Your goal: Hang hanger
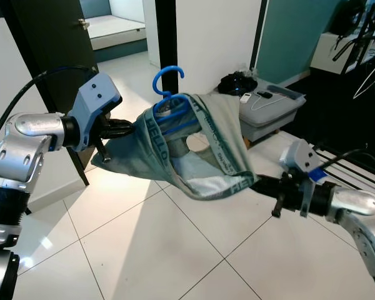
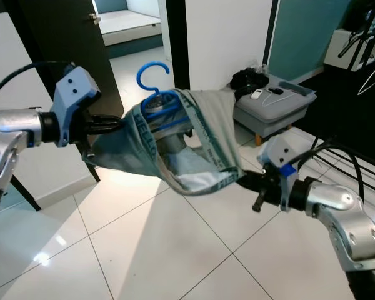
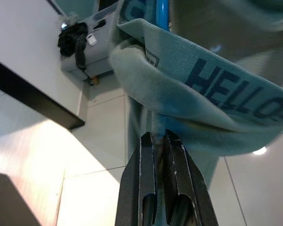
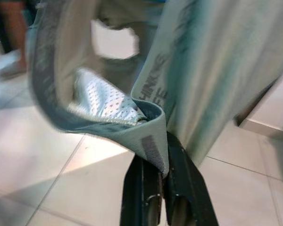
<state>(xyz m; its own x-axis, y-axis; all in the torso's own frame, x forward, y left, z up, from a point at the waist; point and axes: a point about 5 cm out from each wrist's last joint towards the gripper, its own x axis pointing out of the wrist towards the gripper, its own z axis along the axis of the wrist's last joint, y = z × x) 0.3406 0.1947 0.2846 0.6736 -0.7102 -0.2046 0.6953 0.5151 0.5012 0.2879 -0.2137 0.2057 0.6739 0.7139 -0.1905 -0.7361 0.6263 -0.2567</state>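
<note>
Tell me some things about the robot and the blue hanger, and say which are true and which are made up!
1. The hanger is blue. True.
2. The left pincer and the right pincer each pinch an end of the garment. True; the wrist views show both shut on cloth.
3. The hanger hangs on a rack. False; it is held in the air between the arms, its hook free.
4. The garment lies on the floor. False; it is draped on the hanger above the tiles.
5. The waistband reads HELLO. True.
6. A red box stands by the wall. False; the box there is grey.
</note>
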